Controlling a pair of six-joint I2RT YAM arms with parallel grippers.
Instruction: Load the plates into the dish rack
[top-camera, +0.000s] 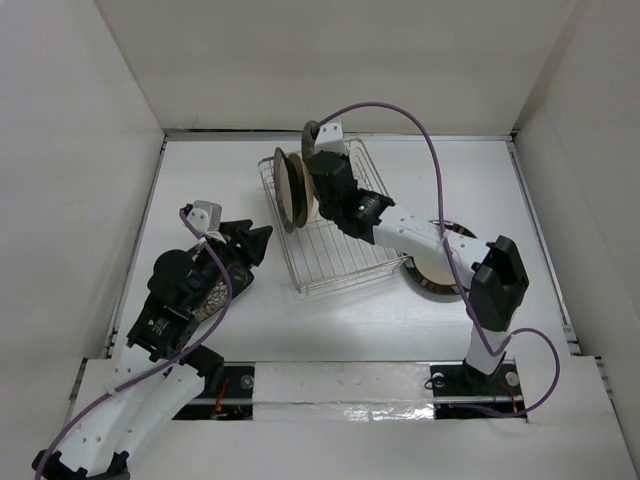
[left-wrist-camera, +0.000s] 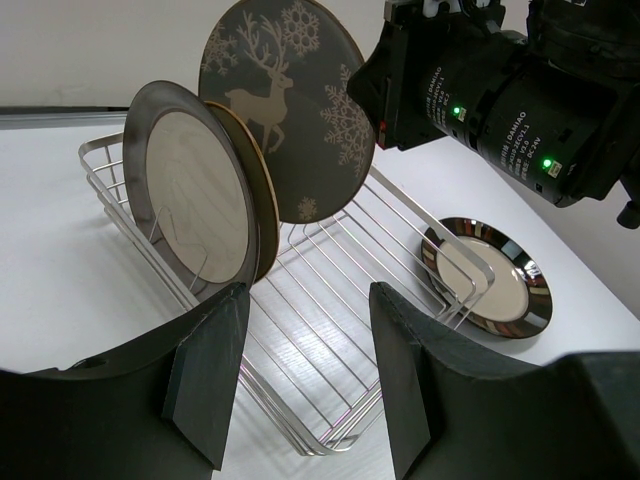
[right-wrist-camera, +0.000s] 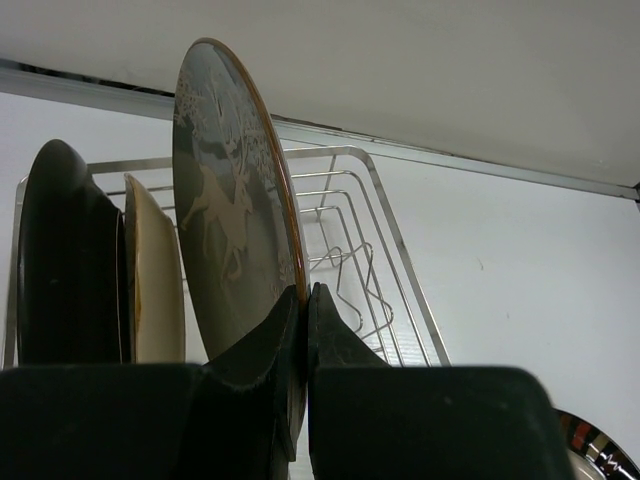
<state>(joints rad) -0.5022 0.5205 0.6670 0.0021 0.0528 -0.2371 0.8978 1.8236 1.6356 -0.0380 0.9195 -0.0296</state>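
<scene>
From above, the right gripper (top-camera: 316, 160) hangs over the far end of the dish rack (top-camera: 335, 250), with the deer plate (top-camera: 308, 132) edge-on at its tips. The left gripper (top-camera: 255, 240) hovers off the rack's side.

In the left wrist view, its jaws stand wide and empty. Ahead of them one dark-rimmed plate (left-wrist-camera: 190, 190) and the tan plate (left-wrist-camera: 265, 215) stand in the prongs.

In the right wrist view, the fingers are pinched tight on the deer plate's lower rim, with the tan plate just left of them. I'd say the third plate is being slotted. Next it needs lowering straight between the prongs before letting go.
</scene>
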